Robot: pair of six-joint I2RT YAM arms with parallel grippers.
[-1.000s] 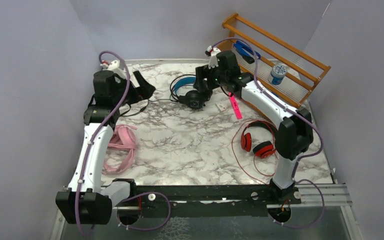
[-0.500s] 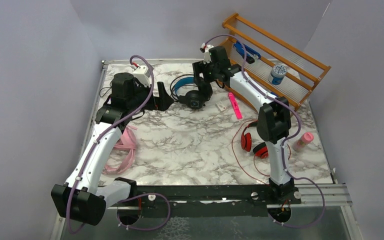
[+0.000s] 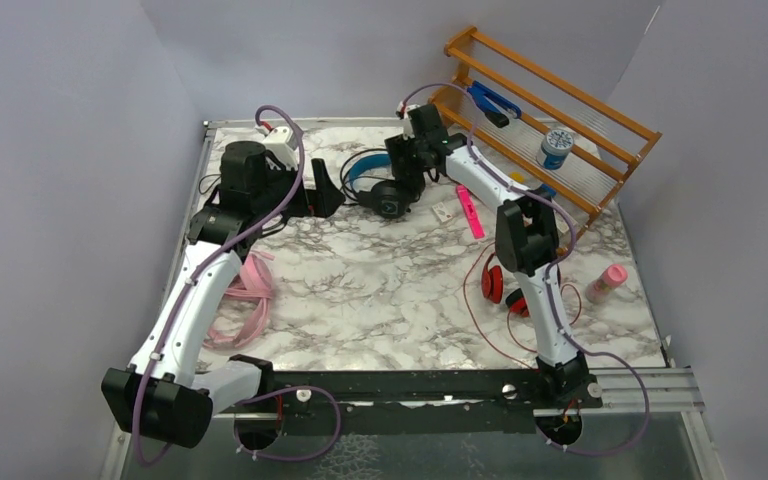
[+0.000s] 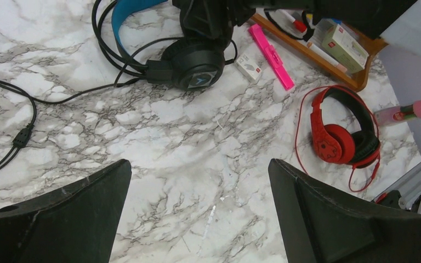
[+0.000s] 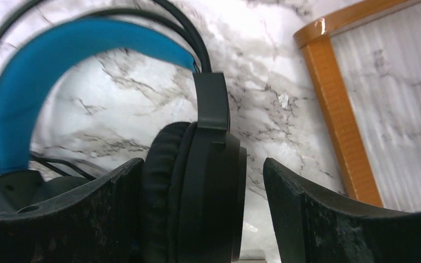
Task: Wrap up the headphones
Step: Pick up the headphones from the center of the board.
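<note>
The black headphones with the blue headband lie at the back middle of the table, their thin black cable trailing left. My right gripper straddles one black earcup: its left finger touches the ear pad, its right finger stands off with a gap, so it is open. My left gripper hovers wide open just left of these headphones, with only bare marble between its fingers. The pink headphones lie by the left arm. The red headphones with their red cable lie at the right, partly behind the right arm.
An orange wooden rack leans at the back right with a blue-and-white can on it. A pink marker and a small white box lie near the black headphones. A pink bottle lies at the right edge.
My left arm swung right toward the blue-banded headphones, then held still. My right arm folded in, settling its gripper around the black earcup, and its jaws narrowed a little.
</note>
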